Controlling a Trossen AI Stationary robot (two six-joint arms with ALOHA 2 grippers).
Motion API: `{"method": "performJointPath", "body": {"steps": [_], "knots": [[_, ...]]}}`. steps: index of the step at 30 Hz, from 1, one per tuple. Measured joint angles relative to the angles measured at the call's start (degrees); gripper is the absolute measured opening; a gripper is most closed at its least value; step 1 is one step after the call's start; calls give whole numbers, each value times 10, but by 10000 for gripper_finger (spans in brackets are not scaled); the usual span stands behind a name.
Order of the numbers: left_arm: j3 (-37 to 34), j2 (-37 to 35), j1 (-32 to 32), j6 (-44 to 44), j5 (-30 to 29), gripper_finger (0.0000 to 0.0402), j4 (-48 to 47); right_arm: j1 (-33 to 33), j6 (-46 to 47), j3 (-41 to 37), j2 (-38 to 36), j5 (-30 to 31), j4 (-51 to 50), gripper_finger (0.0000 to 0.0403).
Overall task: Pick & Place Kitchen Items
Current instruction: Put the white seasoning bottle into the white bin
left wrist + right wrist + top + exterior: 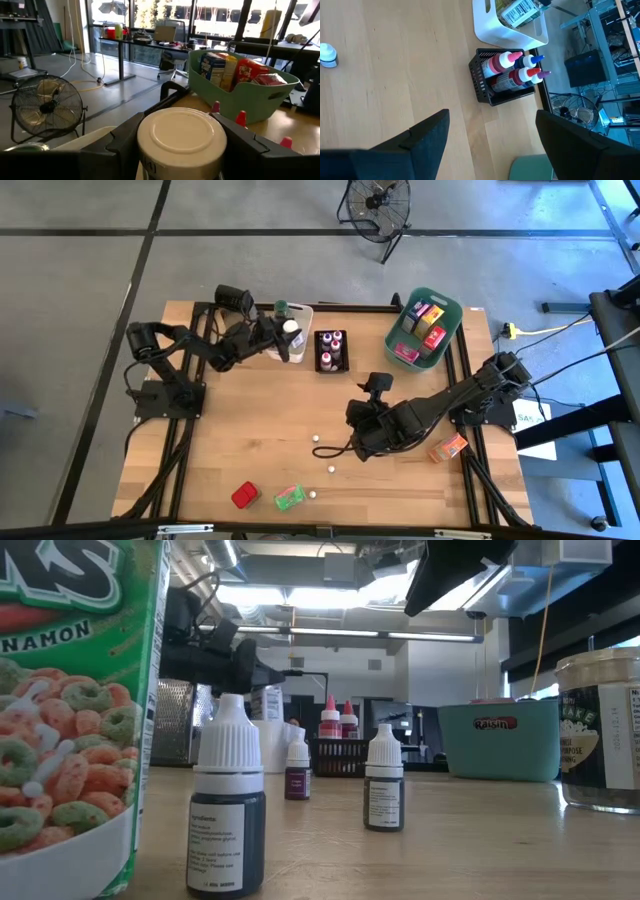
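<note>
Your left gripper [284, 340] pinches the white-lidded jar [175, 137] at the far side of the table, over the white bin [303, 315] — keep it upright and lower it inside the rim before you spread the fingers. Your right gripper [490, 145] hangs spread and empty mid-table; the small capped bottles [315, 439] lie near it — go for those next, I'd judge.

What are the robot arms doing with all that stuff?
They are sorting kitchen items. The left gripper is shut on a white-lidded jar over the white bin. The right gripper hangs open and empty above mid-table. Small dropper bottles, a red packet and a green packet wait on the table.
</note>
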Motion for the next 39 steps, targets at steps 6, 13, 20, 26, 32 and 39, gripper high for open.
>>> {"method": "performJointPath", "body": {"steps": [6,13,20,26,32,39], "knots": [[-10,0,0,1,-10,201,1,0,0,0,0,0,0,300],[-10,0,0,1,-2,201,-8,0,0,0,0,-7,0,300],[-11,0,0,5,0,201,-34,0,0,0,0,-10,0,300],[-11,0,0,5,9,201,-45,0,0,0,0,-10,0,300],[-11,0,0,8,14,201,-55,0,0,0,0,-10,0,300],[-10,0,0,7,24,246,-56,0,0,0,0,-10,0,300]]}}
